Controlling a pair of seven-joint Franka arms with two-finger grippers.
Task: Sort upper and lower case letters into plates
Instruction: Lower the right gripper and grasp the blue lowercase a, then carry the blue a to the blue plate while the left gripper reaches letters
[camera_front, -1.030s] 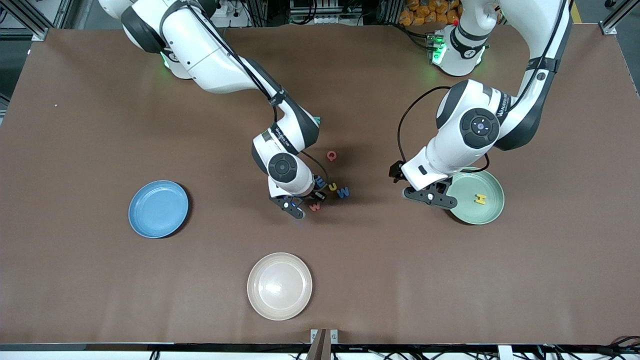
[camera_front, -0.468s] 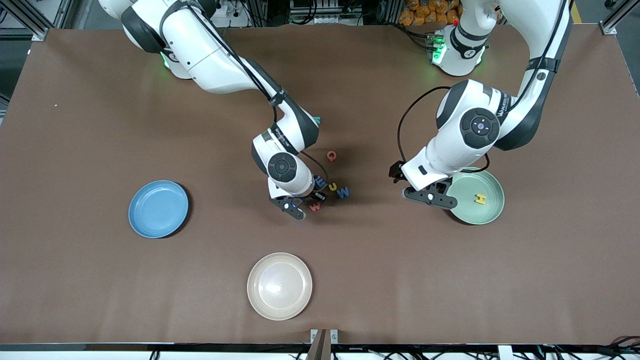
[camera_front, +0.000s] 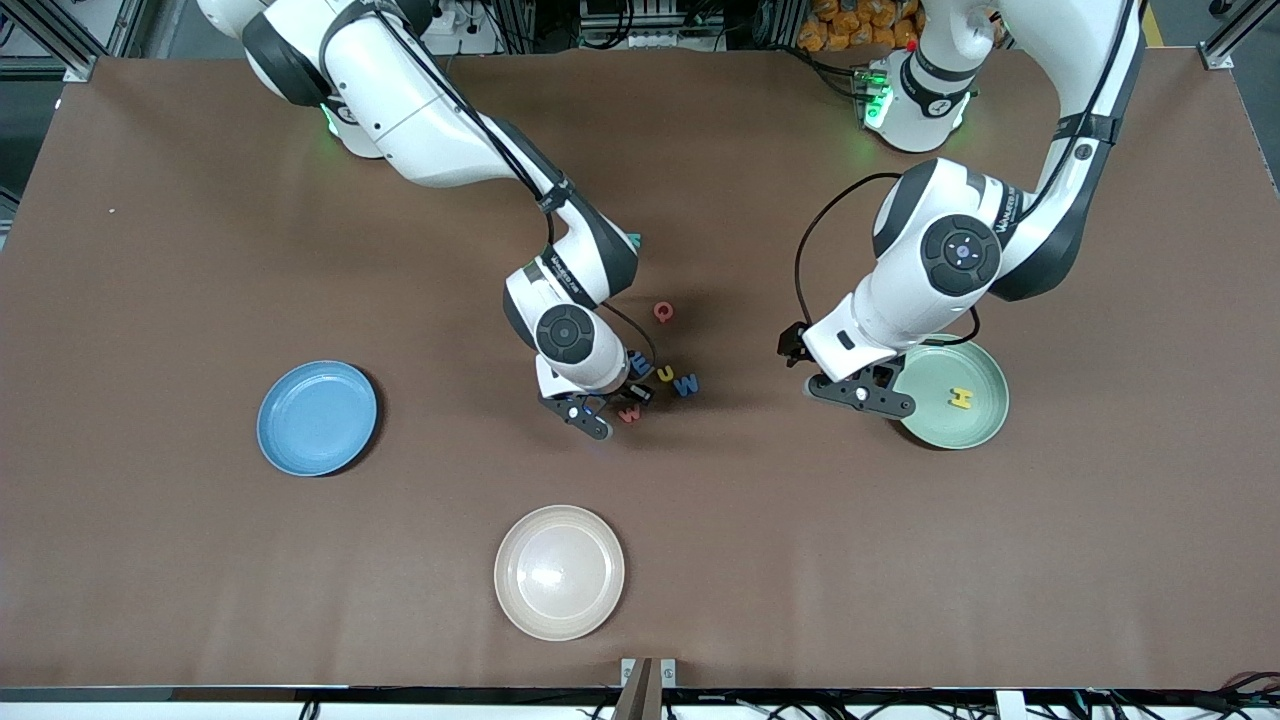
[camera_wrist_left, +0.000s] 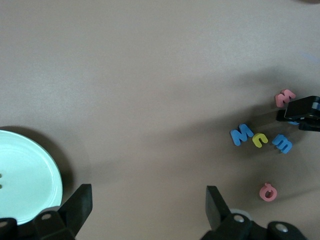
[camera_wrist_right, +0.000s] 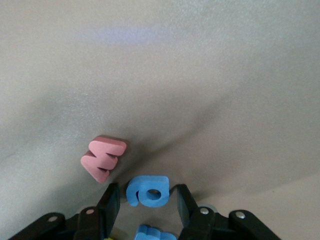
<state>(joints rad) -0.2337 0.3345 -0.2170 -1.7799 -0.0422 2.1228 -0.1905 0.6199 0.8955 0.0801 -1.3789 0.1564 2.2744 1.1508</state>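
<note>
near the middle of the table, the right gripper (camera_front: 598, 411) is seen lowered onto a small cluster of letters, its fingers (camera_wrist_right: 111, 199) narrowed around a small blue letter (camera_wrist_right: 148, 190) that appears to be touched on both sides. a pink letter (camera_wrist_right: 102, 158) lies just beside that grip, tilted up on one edge. the left gripper (camera_front: 860, 395) hangs high with its fingers spread wide and holding nothing, just beside the mint green plate (camera_front: 985, 425), where the left arm is waiting. it is judged that the pink letter could be dragged or knocked when the blue one is lifted, since the two lie so close; the blue piece could also slip, being thin and caught only at its edges. a second blue piece (camera_wrist_right: 150, 234) sits under the gripper body and might be disturbed as well. counted across the table: three plates, namely a blue plate (camera_front: 317, 417) toward the right arm's end, the mint green one toward the left arm's end, and a cream plate (camera_front: 559, 571) nearest the front camera; one yellow letter (camera_front: 961, 398) is already in the green plate; five loose letters are counted in the left wrist view, two pink, two blue and one yellow; the gripped blue one is mostly hidden there, and more may be hidden by the right arm.
</note>
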